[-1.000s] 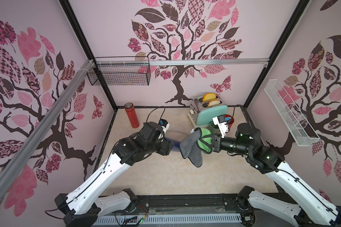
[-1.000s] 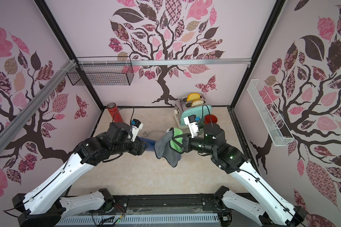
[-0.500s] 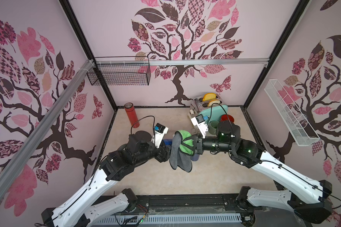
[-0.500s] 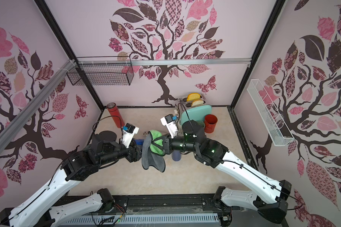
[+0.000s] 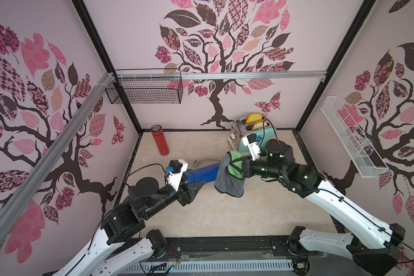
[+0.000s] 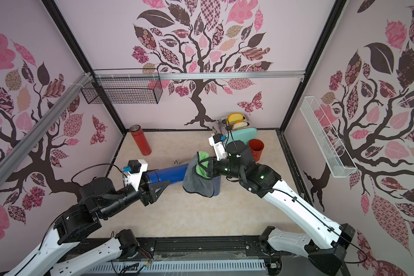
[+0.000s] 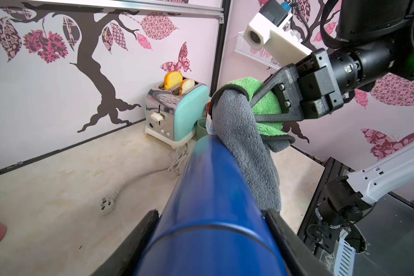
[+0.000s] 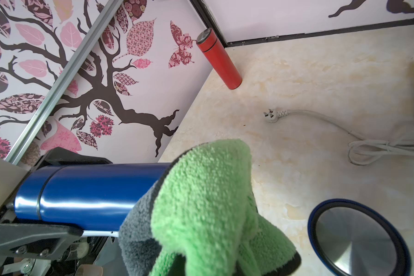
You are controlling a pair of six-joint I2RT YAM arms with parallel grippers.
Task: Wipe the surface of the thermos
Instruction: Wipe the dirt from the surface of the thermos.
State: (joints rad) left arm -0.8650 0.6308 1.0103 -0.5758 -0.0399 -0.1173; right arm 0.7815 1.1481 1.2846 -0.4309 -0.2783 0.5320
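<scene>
My left gripper [image 5: 191, 179] [image 6: 156, 182] [image 7: 210, 212] is shut on a blue thermos [image 5: 203, 173] [image 6: 167, 175] [image 7: 208, 191] [image 8: 89, 191], gripped near its cap seam and held level above the table. Its far end is covered by a cloth [image 5: 228, 182] [image 6: 197, 182] [image 7: 244, 143] [image 8: 206, 191], green on one side and grey on the other. That cloth is bunched in my right gripper [image 5: 237, 166] [image 6: 204, 166] [image 7: 256, 107], which is shut on it. In the right wrist view the cloth hides the jaws.
A red thermos [image 5: 160, 139] [image 6: 140, 139] [image 8: 219, 59] stands at the back left. A teal toaster [image 5: 257, 136] [image 7: 177, 114] holding bread sits at the back right, with a red cup [image 6: 256, 148] beside it and its plug [image 7: 108, 203] [image 8: 271, 115] lying loose. Another blue flask [image 6: 216, 187] [image 8: 356, 241] stands under the cloth.
The right gripper carried the cloth along the blue thermos toward the left gripper, then back toward the far end. The left arm has risen and still holds the thermos.
</scene>
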